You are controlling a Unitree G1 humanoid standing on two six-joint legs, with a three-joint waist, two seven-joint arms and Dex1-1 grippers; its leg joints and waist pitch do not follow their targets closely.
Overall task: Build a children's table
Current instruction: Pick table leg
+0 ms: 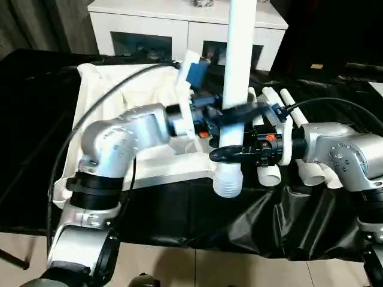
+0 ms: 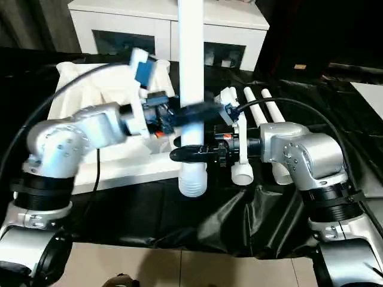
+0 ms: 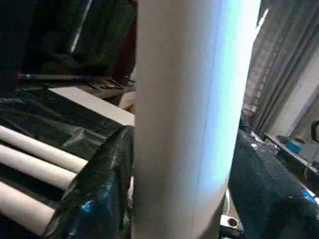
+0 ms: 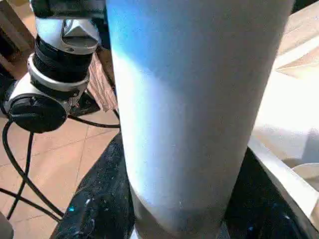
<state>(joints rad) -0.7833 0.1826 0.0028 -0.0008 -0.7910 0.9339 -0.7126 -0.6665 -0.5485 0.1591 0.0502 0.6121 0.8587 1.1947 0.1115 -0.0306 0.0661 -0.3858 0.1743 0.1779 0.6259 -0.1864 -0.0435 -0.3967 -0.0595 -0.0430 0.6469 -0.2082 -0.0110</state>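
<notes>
A white table leg point(image 1: 236, 60) stands upright in front of me, its ribbed end point(image 1: 228, 179) hanging just above the black cloth. My right gripper point(image 1: 230, 153) is shut on the leg low down, close above the ribbed end. My left gripper point(image 1: 238, 112) is closing on the same leg a little higher, a black finger point(image 3: 99, 189) on each side. The white tabletop point(image 1: 102, 84) lies on the left behind my left arm, and its edge point(image 4: 294, 114) shows beside the leg in the right wrist view.
Several more white legs point(image 1: 281, 98) lie side by side on the black cloth point(image 1: 179, 215) behind my right gripper. A white glass-doored cabinet point(image 1: 149, 30) stands at the back. Tiled floor point(image 1: 239, 269) shows at the table's front edge.
</notes>
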